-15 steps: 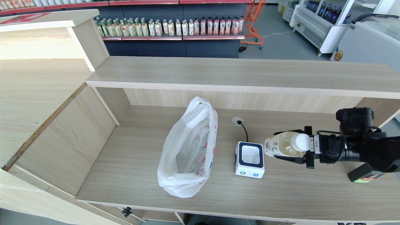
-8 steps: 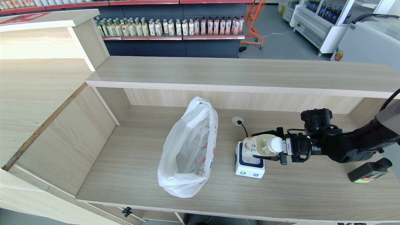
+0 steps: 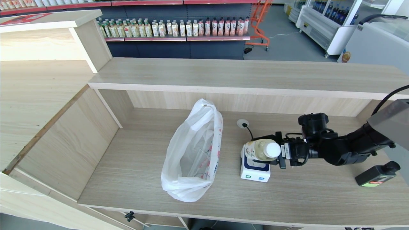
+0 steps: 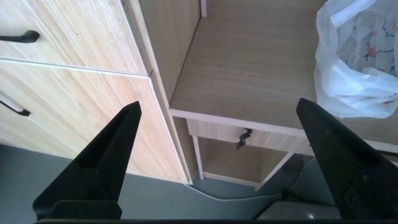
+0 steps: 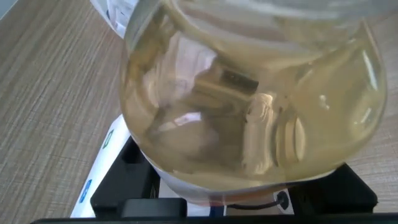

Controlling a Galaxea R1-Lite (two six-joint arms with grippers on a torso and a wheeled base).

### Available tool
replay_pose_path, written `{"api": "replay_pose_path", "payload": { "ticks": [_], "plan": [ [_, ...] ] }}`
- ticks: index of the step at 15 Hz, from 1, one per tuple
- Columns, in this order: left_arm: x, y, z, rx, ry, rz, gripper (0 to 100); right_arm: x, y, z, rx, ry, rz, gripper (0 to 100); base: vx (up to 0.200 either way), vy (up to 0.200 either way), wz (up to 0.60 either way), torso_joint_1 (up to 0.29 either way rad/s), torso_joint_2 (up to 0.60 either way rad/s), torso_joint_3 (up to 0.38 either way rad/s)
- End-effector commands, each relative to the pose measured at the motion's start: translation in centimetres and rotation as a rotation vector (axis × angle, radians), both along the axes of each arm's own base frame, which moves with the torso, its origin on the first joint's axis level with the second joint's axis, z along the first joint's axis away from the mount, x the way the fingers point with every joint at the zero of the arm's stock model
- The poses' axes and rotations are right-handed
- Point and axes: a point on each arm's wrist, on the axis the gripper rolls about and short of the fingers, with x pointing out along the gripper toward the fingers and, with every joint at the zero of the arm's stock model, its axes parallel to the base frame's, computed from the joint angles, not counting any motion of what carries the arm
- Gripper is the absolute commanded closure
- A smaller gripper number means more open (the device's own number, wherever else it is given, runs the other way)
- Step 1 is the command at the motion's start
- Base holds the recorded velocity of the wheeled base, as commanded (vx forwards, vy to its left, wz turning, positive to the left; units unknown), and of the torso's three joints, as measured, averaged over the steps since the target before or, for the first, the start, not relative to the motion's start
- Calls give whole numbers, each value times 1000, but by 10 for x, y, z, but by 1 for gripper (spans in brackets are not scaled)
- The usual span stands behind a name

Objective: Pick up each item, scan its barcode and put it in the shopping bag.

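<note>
**A:** How do things stand on the tabletop (image 3: pixel 303 198)?

**B:** The shopping bag (image 3: pixel 191 153) stands open, left of the middle. I can't make out anything inside it, so I'd judge nothing is packed yet.

**A:** And the arms?

**B:** The right gripper (image 3: pixel 267 150) has its fingers clamped round a pale drink bottle (image 3: pixel 260 149). The bottle is held on its side, directly over the scanner (image 3: pixel 255 171), with its white cap toward the wrist. The left gripper (image 4: pixel 217 109) sits raised, out in front of the tabletop's near left corner, fingers spread and holding nothing.

**A:** So this is the scan?

**B:** That's my reading. The bottle is picked up and is at the scanner window, though I can't tell whether it touches the scanner. Bagging it is left.

**A:** Anything else waiting?

**B:** A small dark bottle (image 3: pixel 377 174) lies near the right edge, well apart from the scanner. It has yet to be picked up, scanned and bagged.
</note>
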Motion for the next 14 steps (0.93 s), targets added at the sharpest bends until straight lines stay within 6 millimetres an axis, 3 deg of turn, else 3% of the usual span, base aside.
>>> {"api": "replay_pose_path", "payload": {
  "ticks": [1, 5, 7, 10, 12, 14],
  "plan": [
    [0, 0, 0, 0, 0, 1, 0, -6, -2, 23, 29, 8, -16, 100, 0, 0, 0, 0, 0, 0],
    [0, 0, 0, -1, 0, 1, 0, -48, -14, 112, 218, 266, -138, 100, 0, 0, 0, 0, 0, 0],
    [0, 0, 0, 0, 0, 1, 0, -65, -15, 131, 306, 452, -252, 100, 0, 0, 0, 0, 0, 0],
    [0, 0, 0, 0, 0, 1, 0, -76, 33, 129, 463, 822, -503, 100, 0, 0, 0, 0, 0, 0],
    [0, 0, 0, -1, 0, 1, 0, -74, 65, 109, 479, 964, -544, 100, 0, 0, 0, 0, 0, 0],
    [0, 0, 0, 0, 0, 1, 0, -71, 94, 87, 452, 1000, -544, 100, 0, 0, 0, 0, 0, 0]
  ]
}}
